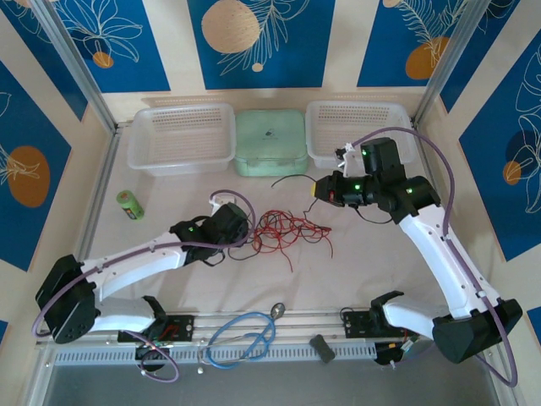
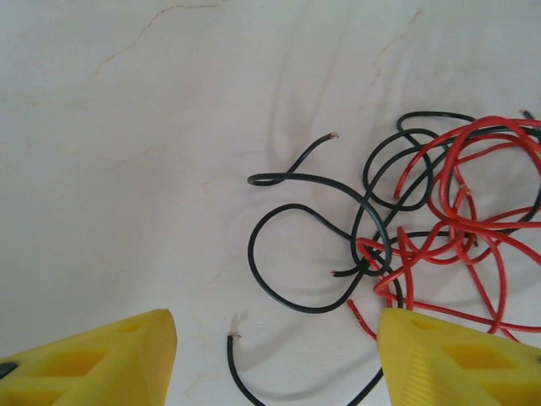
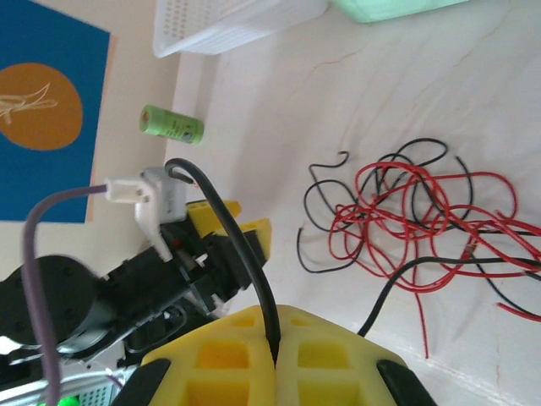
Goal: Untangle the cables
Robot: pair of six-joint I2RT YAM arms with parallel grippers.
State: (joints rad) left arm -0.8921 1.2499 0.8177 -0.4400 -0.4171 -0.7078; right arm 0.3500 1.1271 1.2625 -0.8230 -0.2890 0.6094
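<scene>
White tabletop (image 2: pixel 127 127), cables (image 2: pixel 461 222) beyond left tool (image 2: pixel 275 328)

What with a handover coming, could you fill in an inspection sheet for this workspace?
Surface: white table, faintly creased.
Job's things: red and black cables tangled mid-table; one black cable leads into the right tool.
Clutter: green canister, left basket, green box, right basket, light-blue looped cable.
Grippers: left tool open at the tangle's edge; right tool shut on the black cable.
Cables: purple arm cables along both arms.
Surroundings: blue leaf-pattern panels, metal frame posts.
</scene>
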